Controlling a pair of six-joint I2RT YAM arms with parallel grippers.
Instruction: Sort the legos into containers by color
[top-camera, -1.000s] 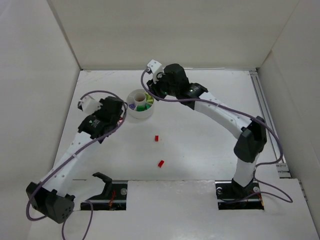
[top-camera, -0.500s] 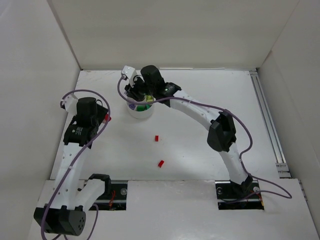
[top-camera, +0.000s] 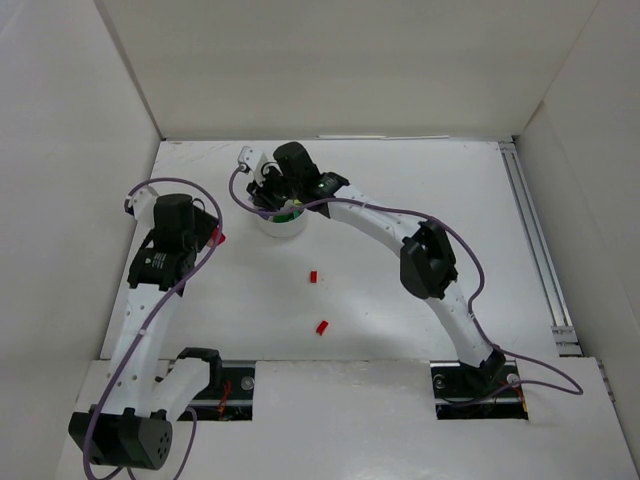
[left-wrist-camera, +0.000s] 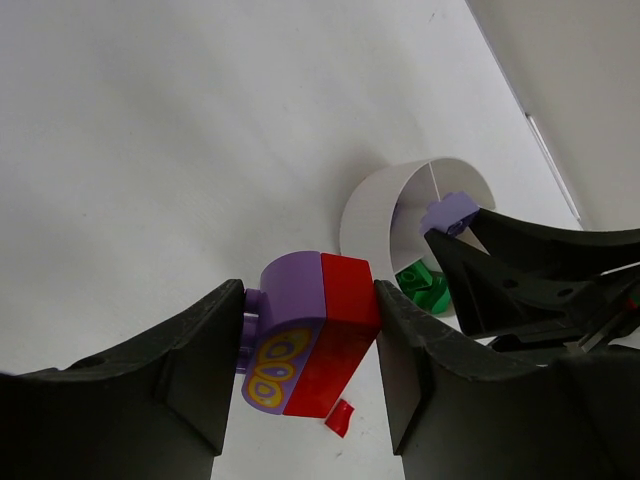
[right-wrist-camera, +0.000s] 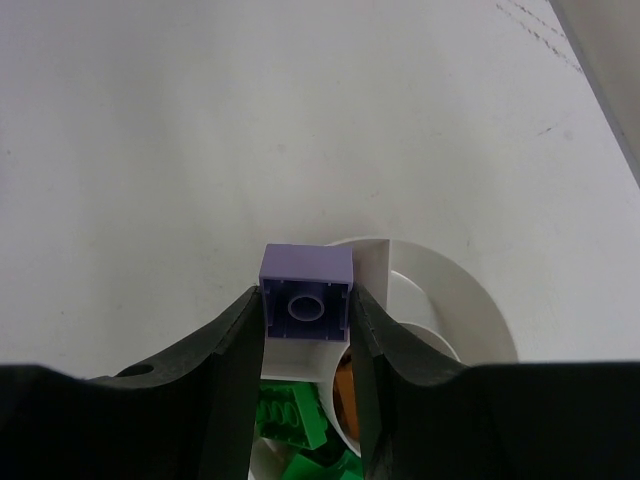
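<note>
My left gripper (top-camera: 214, 238) (left-wrist-camera: 310, 300) is shut on a lavender brick joined to a red brick (left-wrist-camera: 315, 340), held above the table left of the tub. The round white tub (top-camera: 284, 222) (left-wrist-camera: 368, 200) (right-wrist-camera: 470, 290) stands at the back middle. My right gripper (top-camera: 266, 194) (right-wrist-camera: 307, 300) is shut on a lavender brick (right-wrist-camera: 306, 285) (left-wrist-camera: 452, 212), over the tub's left rim. Green bricks (right-wrist-camera: 290, 415) (left-wrist-camera: 422, 285) and an orange-brown brick (right-wrist-camera: 345, 385) lie in the compartments. Two red bricks (top-camera: 313, 276) (top-camera: 322, 327) lie loose on the table; one shows in the left wrist view (left-wrist-camera: 340, 418).
White walls close the table on the left, back and right. A rail (top-camera: 535, 240) runs along the right edge. The arm bases sit at the near edge, with a black part (top-camera: 205, 360) by the left base.
My left arm has pulled back to the left, away from the tub, with its brick pair. My right gripper has moved left across the tub to its left rim, still holding the lavender brick.
</note>
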